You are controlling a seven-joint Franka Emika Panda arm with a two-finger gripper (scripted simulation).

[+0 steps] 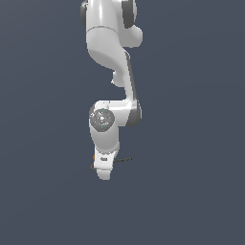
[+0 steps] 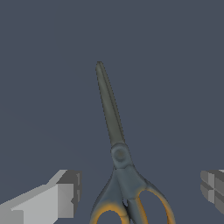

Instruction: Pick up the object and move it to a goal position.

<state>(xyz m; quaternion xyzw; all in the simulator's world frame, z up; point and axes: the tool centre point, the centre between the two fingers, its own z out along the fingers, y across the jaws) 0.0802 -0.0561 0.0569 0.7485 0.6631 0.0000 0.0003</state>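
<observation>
Two claw fingers (image 2: 61, 199) frame the lower corners of the wrist view, spread wide with nothing gripped. The scissors (image 2: 119, 157) lie between them, handles nearest, so the claw (image 1: 104, 173) looks lined up to close.

The scissors (image 2: 117, 131) have dull, matt grey blades (metal, by the look) and smooth orange-yellow handles; the arm (image 1: 107, 43) is glossy white.

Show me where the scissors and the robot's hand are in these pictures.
scissors (image 2: 120, 156), wrist view, on the pivot where the blades cross.
hand (image 2: 140, 192), wrist view, midway between its two fingertips, which are spread either side of the handles.
</observation>
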